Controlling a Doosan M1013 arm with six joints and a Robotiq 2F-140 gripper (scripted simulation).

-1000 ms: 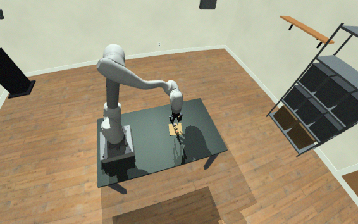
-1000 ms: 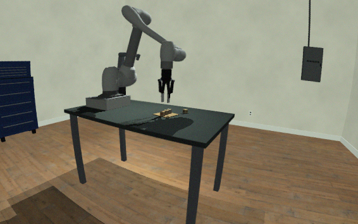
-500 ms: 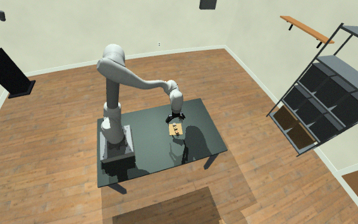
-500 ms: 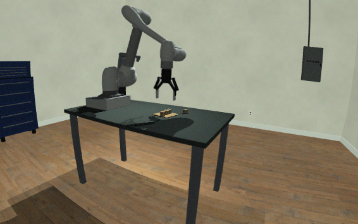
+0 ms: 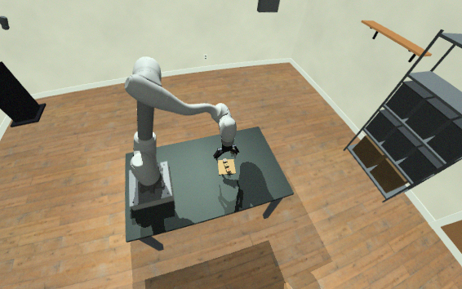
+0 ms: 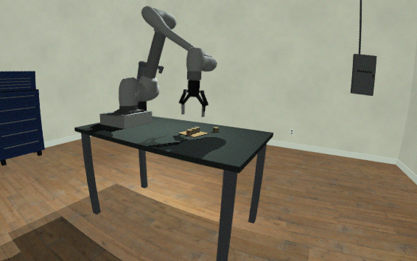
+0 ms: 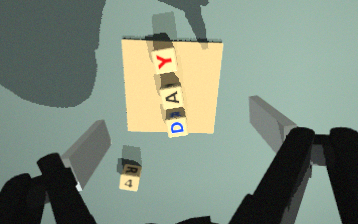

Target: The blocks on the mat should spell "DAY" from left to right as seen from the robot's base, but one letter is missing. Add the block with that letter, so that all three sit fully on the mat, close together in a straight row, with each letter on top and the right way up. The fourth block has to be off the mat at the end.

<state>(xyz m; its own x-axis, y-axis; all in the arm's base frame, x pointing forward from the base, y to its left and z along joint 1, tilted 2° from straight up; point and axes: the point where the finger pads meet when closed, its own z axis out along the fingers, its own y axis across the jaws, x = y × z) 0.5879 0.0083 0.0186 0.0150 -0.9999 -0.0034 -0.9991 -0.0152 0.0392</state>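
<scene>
1. Claw (image 6: 193,110): spread fully apart, empty, hanging well above the tabletop (image 6: 235,147) over the near end of the mat (image 7: 135,90).
2. D block (image 7: 178,127): at the near edge of the mat, blue letter on top; whether fully on the mat or slightly over the edge, hard to tell from the wrist view.
3. A block (image 7: 173,97): mid-mat, black letter on top, touching or just beside D.
4. Y block (image 7: 164,61): far end of the row, red letter on top, just beside A.
5. Row reads D, A, Y in a near-straight line, slightly slanted against the mat's edges.
6. Fourth block (image 7: 129,177): off the mat, on the tabletop near the mat's near corner; top face shows "4", side face "R".
7. Judged handling: small stiff cubes, light, likely smooth-sided, so prone to twisting or sliding if pinched off-centre. Not fragile.
8. Best hold, if any nudge is needed: two opposite side faces, squarely at mid-height, letter face left up.
9. Judged progress: spelling done; only D's seat at the mat edge worth checking.
10. No brand marks readable anywhere.
</scene>
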